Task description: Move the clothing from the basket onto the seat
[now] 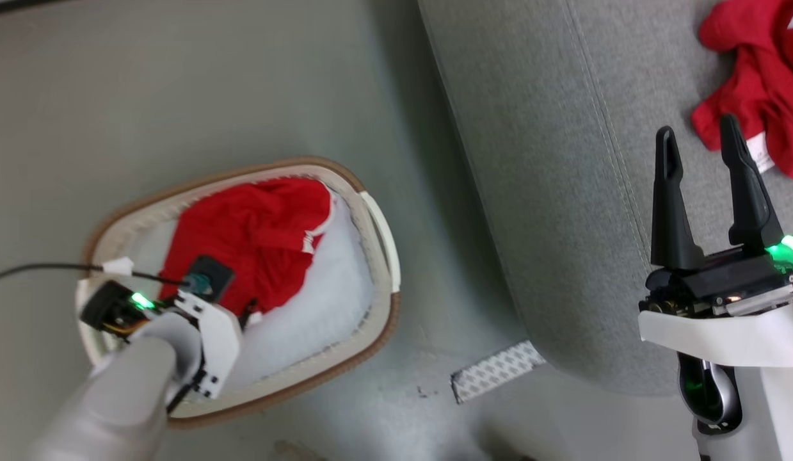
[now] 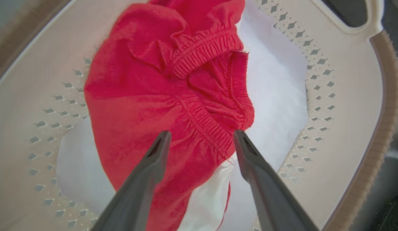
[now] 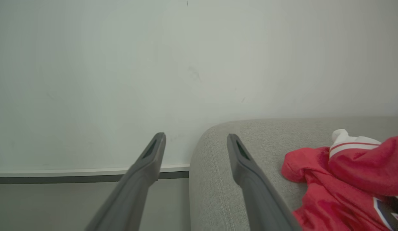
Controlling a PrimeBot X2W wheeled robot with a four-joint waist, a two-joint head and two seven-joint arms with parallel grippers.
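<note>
Left hand: the left hand (image 2: 201, 133) is down inside the basket (image 1: 345, 174), fingers spread wide and gripping nothing. Its tips sit at a ridge of gathered elastic (image 2: 207, 125) (touching or just above, I can't tell).
Right hand: the right hand (image 1: 697, 128) is wide open and empty, held over the near edge of the seat (image 1: 550, 192).
Clothing: one red garment (image 2: 137, 102) is heaped in the basket on a white pad (image 2: 276, 89). A second red garment (image 1: 761, 83) already lies on the seat, close beside the right hand.
Step, as I read it: going in for the grab on the last piece in the basket.
Doing it well: sink both fingers either side of that elastic ridge and close on the thick bunched fold, not on a flat single layer, which would likely slip.
Watch for: one fingertip is right at the garment's edge, where the pad shows, so shift inward or the pad may come up too.
After the pinch: lift straight up until the trailing cloth clears the brown rim, then swing toward the seat.
</note>
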